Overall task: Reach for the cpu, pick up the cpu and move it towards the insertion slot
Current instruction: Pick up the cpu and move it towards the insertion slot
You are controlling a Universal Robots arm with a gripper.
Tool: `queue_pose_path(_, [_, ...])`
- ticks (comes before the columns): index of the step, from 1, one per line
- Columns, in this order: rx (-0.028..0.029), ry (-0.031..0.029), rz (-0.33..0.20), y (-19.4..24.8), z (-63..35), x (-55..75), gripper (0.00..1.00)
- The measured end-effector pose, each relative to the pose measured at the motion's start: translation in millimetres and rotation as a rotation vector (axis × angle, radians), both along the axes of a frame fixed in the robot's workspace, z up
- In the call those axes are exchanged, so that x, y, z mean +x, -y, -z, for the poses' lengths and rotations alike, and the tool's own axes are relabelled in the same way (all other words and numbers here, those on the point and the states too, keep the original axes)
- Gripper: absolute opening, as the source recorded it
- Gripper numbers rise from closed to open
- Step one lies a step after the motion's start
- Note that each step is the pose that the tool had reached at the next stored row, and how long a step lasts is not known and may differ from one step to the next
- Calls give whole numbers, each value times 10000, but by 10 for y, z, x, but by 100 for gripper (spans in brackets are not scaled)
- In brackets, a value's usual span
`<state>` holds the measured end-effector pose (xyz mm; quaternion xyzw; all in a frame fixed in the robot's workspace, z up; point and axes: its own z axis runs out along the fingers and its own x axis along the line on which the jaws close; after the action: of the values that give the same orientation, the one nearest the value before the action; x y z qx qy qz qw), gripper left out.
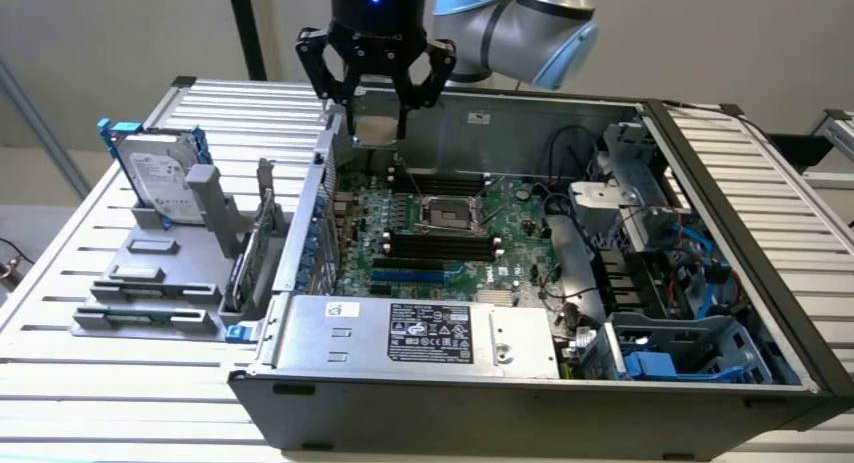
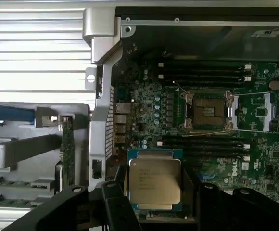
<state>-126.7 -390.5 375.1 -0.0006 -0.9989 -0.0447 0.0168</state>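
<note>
Facing down, flat cpu (image 2: 155, 183) in hand (image 2: 154, 204)

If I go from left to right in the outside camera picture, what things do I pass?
Across the exterior view: hard drive standing in the grey holder → gripper holding the cpu → insertion slot → blue plastic part in the case's right corner.

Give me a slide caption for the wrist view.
The pincer holds the cpu above the green motherboard, short of the open insertion slot.
</note>
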Motion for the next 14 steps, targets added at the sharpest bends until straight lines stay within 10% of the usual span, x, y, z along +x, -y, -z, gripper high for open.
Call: queue_pose_path(14, [-25, -1, 1, -312, 37, 498, 55])
